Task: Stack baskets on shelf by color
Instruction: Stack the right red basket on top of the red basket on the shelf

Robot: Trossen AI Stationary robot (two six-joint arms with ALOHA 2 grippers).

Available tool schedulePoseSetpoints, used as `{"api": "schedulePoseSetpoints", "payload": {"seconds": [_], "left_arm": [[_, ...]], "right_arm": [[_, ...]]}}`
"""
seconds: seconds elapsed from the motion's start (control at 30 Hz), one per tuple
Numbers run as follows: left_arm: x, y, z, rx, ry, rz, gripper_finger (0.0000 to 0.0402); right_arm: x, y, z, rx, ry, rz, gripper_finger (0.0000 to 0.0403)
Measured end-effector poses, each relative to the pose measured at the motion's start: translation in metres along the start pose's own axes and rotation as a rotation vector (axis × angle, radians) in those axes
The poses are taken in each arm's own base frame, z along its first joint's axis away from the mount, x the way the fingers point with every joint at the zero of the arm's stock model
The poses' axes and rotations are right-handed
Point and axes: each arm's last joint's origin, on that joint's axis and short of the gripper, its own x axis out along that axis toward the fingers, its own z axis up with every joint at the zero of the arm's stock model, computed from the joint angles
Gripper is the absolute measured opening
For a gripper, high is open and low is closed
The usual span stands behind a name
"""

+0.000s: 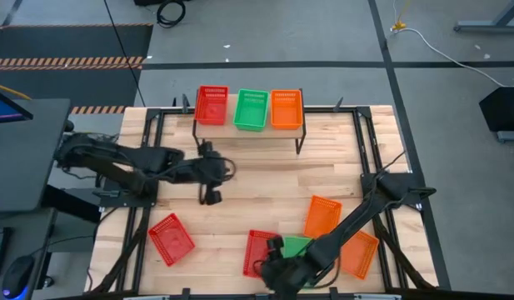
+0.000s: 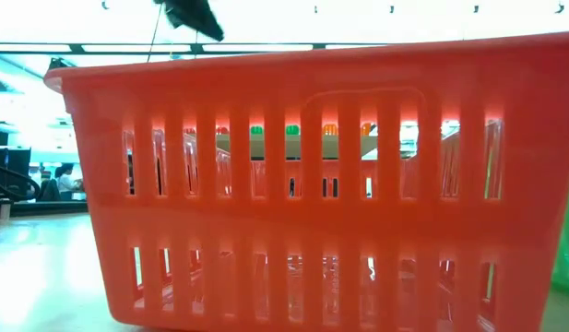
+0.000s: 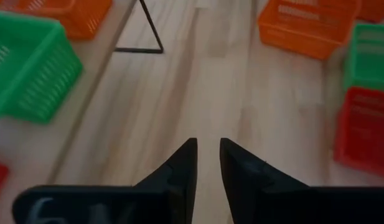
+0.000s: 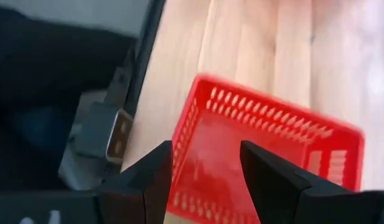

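With its jaws spread, the right tool (image 1: 273, 268) hangs over the red basket (image 1: 258, 248) at the worktop's (image 1: 265, 187) six o'clock, beside other baskets, and a crooked descent could shove it.

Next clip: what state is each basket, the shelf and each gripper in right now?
shelf: standing, three baskets on top.
shelf red basket, shelf green basket, shelf orange basket: upright, side by side.
left red basket: on table, alone.
middle red basket: on table, by right gripper.
green basket: on table, partly hidden.
orange baskets: both on table.
left gripper: narrowly open, empty.
right gripper: open, empty.
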Motion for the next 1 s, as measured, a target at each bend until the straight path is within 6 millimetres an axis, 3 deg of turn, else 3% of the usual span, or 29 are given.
{"api": "schedulePoseSetpoints", "payload": {"seconds": [0.13,0.3,0.47,0.7,0.83,1.0], "left_arm": [[-0.011,0.002,-0.035,-0.057,-0.108,-0.050,0.0071],[-0.025,0.005,-0.061,-0.112,-0.265,-0.124,0.0072],[-0.037,0.010,-0.067,-0.118,-0.348,-0.149,0.0068],[-0.043,-0.001,-0.070,-0.078,-0.351,-0.209,0.0059],[-0.046,-0.007,-0.072,-0.034,-0.351,-0.235,0.0055],[-0.050,-0.013,-0.074,-0.038,-0.354,-0.274,0.0056]], "right_arm": [[0.015,0.001,0.018,0.061,0.104,0.040,0.0194],[0.045,-0.007,0.030,0.144,0.213,0.135,0.0194],[0.067,-0.019,0.028,0.232,0.321,0.145,0.0194],[0.070,-0.035,0.014,0.286,0.457,-0.029,0.0190],[0.069,-0.038,0.009,0.270,0.503,-0.064,0.0159],[0.068,-0.044,0.011,0.261,0.483,-0.114,0.0072]]}}
